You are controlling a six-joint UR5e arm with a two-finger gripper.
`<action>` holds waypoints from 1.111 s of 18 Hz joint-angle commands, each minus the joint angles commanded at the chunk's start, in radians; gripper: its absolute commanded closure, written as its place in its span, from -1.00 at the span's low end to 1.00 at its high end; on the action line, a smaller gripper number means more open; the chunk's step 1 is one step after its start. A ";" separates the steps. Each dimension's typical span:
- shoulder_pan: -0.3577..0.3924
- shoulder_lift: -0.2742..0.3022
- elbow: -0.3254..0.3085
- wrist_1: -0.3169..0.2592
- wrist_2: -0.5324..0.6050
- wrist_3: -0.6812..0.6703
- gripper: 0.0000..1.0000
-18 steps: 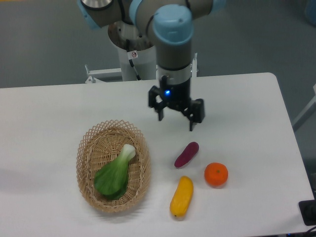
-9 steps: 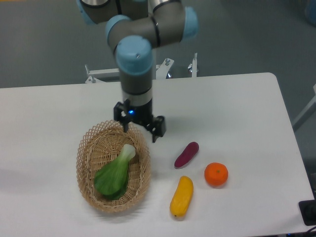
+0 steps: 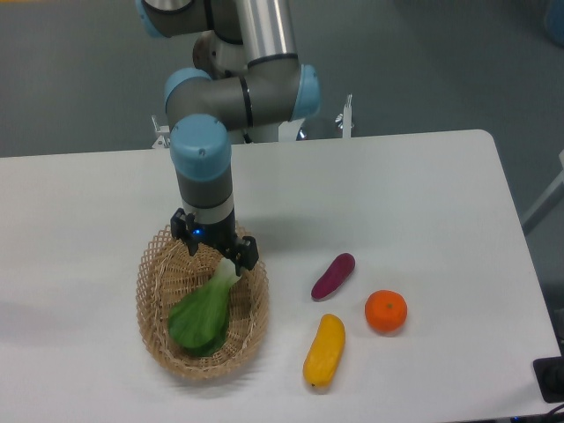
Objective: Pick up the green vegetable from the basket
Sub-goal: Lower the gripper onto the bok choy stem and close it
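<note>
Tool (image 3: 216,253) spread open, empty, above stalk end | bok choy (image 3: 204,310) lying in wicker basket (image 3: 155,273) | Risk: fingers snagging lattice rim, or pinching tapered stalk and slipping off.

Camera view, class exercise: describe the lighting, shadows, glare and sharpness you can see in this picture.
Camera view: lighting is soft and even, with no harsh glare on the white table. Only faint shadows lie beside the orange and the yellow fruit. The image is slightly soft overall; the end effector above the green vegetable in the basket shows little motion blur.
</note>
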 joint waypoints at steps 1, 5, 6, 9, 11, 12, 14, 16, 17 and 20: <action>0.000 -0.005 -0.003 0.009 0.002 0.000 -1.00; -0.002 -0.032 -0.002 0.035 0.021 0.003 -1.00; -0.002 -0.038 0.000 0.035 0.021 0.005 -1.00; -0.002 -0.054 0.000 0.035 0.028 0.005 -1.00; -0.002 -0.060 0.002 0.035 0.028 0.005 -1.00; -0.002 -0.063 0.002 0.035 0.028 0.005 -1.00; -0.002 -0.069 0.005 0.037 0.029 0.005 -0.99; -0.003 -0.071 0.008 0.041 0.029 0.005 -0.87; -0.003 -0.072 0.006 0.043 0.029 0.005 -0.86; -0.003 -0.077 0.006 0.048 0.029 0.006 -0.82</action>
